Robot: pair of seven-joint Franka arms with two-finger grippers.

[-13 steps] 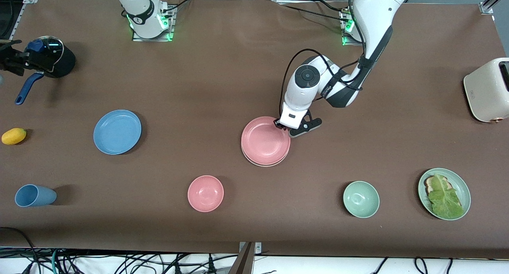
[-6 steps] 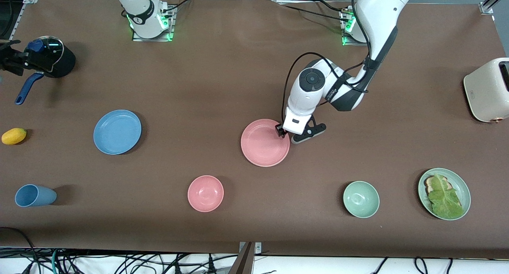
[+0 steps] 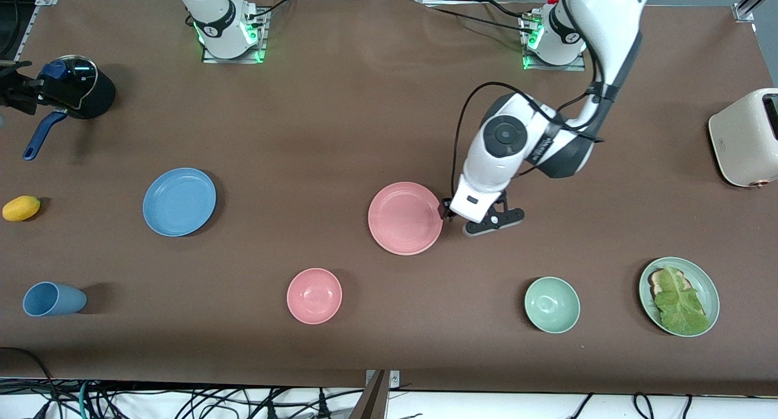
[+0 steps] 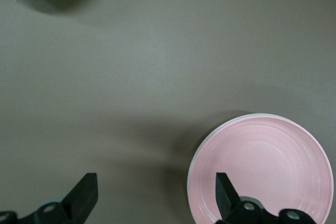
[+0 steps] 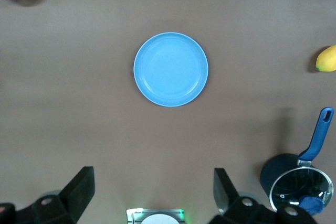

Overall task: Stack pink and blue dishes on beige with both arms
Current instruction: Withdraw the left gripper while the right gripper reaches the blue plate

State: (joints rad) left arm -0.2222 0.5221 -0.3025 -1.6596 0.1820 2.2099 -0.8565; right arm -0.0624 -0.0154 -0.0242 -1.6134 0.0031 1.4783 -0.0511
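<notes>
Front view, round matte pink plate [image 3: 404, 218] stacked on beige plate [image 4: 206, 141]

Bright, even overhead light fills all views, casting soft shadows beside the pink plate [image 3: 405, 218] and blue plate [image 3: 179, 201] on the matte brown table [image 3: 340, 121], with sharp focus and no glare.

Four shallow round plates are out: one matte blue [image 3: 179, 201], one matte pink [image 3: 405, 217] stacked on one cream-beige [image 4: 210, 139], and one pale green with lettuce [image 3: 705, 282]. There are two small bowls, one pink [image 3: 314, 295] and one green [image 3: 552, 304]. One of each: blue cup [image 3: 53, 298], yellow lemon [image 3: 21, 208], dark lidded saucepan [image 3: 76, 95], cream toaster [image 3: 745, 138].
</notes>
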